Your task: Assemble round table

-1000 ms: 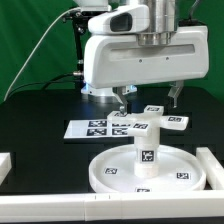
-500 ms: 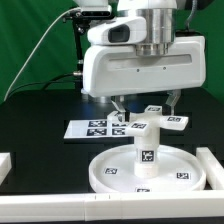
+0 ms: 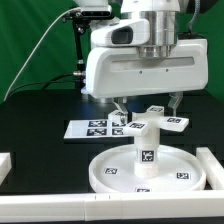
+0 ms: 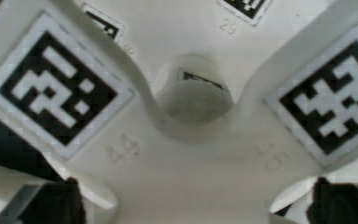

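- The gripper [image 3: 146, 104] hangs over the cross-shaped base [image 3: 160, 123], its 2 fingers apart, one on each side of the base and clamped on nothing.
- The wrist view looks straight down on the cross-shaped base [image 4: 185, 120]: 2 tagged arms spread apart, with the upright leg showing below between them, and the dark fingertips [image 4: 43, 203] sit at the corners, clear of the white plastic as far as this close view shows.
- The round disc [image 3: 105, 170] lies near the front edge of the black table [image 3: 40, 115], with the short leg [image 3: 145, 152] upright in its hub.
- The base rests on top of the upright leg, above the disc's centre.
- The marker board [image 3: 88, 128] lies flat at the base's left, close to it.
- A white rail [image 3: 212, 165] borders the disc on the right; another rail [image 3: 4, 165] stands well apart on the left, with open black table between.
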`<state>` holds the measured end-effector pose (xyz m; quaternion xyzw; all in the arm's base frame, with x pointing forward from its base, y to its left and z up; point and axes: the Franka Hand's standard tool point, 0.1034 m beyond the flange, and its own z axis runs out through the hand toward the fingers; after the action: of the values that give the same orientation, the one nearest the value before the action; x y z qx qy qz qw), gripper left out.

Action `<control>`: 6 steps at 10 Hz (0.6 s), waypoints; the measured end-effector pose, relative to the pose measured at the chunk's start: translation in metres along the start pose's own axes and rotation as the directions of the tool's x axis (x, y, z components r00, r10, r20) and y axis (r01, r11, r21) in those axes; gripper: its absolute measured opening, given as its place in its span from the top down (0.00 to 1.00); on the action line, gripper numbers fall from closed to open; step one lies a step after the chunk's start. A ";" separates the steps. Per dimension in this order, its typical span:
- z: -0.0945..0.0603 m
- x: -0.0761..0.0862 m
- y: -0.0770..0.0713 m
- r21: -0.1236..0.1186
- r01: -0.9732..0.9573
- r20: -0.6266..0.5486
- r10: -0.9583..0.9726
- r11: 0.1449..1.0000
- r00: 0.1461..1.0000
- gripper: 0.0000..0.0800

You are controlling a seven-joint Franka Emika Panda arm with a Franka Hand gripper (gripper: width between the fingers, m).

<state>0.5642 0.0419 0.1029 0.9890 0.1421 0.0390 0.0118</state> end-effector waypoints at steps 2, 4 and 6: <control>0.000 0.000 0.001 0.000 -0.052 0.000 0.052 0.999 0.999 0.46; 0.000 0.000 0.001 0.000 -0.209 0.000 0.209 0.978 0.978 0.46; 0.000 0.000 0.001 0.000 -0.408 -0.002 0.408 0.913 0.913 0.46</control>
<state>0.5646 0.0405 0.1027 0.9969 -0.0673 0.0418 0.0037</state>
